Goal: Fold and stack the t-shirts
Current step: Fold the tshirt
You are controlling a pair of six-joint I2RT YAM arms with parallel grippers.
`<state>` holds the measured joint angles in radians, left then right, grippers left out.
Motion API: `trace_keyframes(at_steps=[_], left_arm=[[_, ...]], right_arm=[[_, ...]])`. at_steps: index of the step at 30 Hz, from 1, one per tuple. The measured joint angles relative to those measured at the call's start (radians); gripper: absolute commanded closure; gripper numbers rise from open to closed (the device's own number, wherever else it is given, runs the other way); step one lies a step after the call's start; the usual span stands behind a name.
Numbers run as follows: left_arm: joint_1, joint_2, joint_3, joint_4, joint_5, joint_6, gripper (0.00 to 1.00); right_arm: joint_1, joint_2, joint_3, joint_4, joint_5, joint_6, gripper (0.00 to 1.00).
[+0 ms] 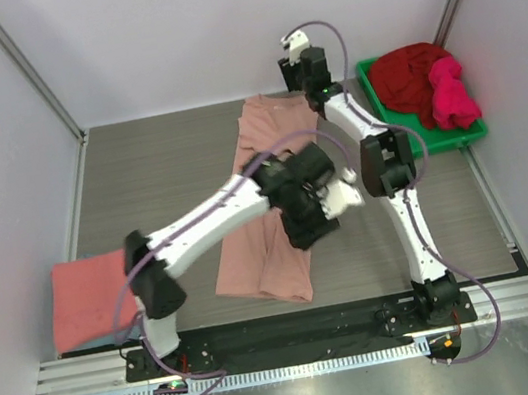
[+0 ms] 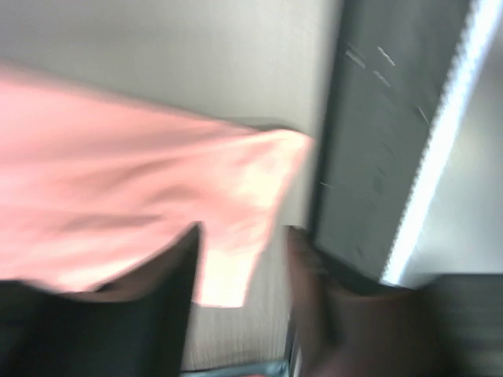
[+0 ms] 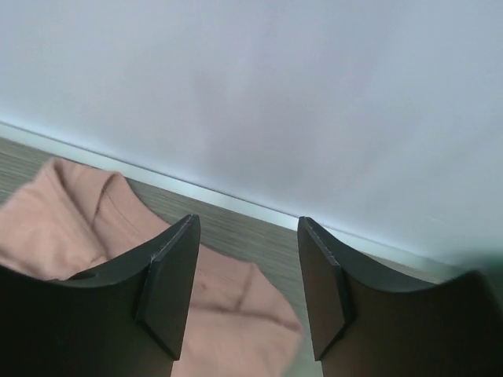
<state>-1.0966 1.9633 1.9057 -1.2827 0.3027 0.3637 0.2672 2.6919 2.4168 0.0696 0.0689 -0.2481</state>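
Observation:
A pale pink t-shirt (image 1: 256,158) lies lengthwise on the grey table, running from the back to the front edge. My left gripper (image 1: 308,231) hovers over its near right part, open and empty. In the blurred left wrist view a shirt corner (image 2: 236,196) shows between the open fingers (image 2: 169,283). My right gripper (image 1: 297,78) is open and empty at the shirt's far end, close to the back wall. The right wrist view shows pink cloth (image 3: 228,314) below the spread fingers (image 3: 169,275). A folded coral-red shirt (image 1: 88,298) lies at the near left.
A green bin (image 1: 472,134) at the back right holds a dark red shirt (image 1: 406,77) and a magenta one (image 1: 452,95). White walls enclose the table on three sides. A metal rail (image 1: 298,339) runs along the near edge.

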Motion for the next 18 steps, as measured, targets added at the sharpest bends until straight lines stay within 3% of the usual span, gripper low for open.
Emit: trace_keyframes(at_steps=[1,2,7,11,14,18], left_arm=[[0.032,-0.053,0.008,0.021,-0.032,-0.026,0.36],[0.076,-0.117,0.014,0.046,-0.066,-0.054,0.34],[0.357,-0.350,-0.037,0.147,-0.159,-0.246,0.35],[0.573,-0.442,-0.178,0.195,-0.141,-0.410,0.38],[0.692,-0.455,-0.324,0.212,-0.074,-0.516,0.39],[0.788,-0.458,-0.534,0.231,-0.008,-0.605,0.40]], right_arm=[[-0.006,-0.078,-0.057,-0.018,0.008,0.028,0.40],[-0.012,-0.168,-0.116,-0.053,0.012,0.069,0.39],[-0.048,-0.705,-0.441,-0.183,-0.038,0.281,0.34],[-0.058,-1.108,-0.772,-0.187,-0.140,0.417,0.33],[-0.045,-1.273,-1.000,-0.222,-0.275,0.504,0.33],[-0.022,-1.291,-1.283,-0.274,-0.454,0.634,0.33]])
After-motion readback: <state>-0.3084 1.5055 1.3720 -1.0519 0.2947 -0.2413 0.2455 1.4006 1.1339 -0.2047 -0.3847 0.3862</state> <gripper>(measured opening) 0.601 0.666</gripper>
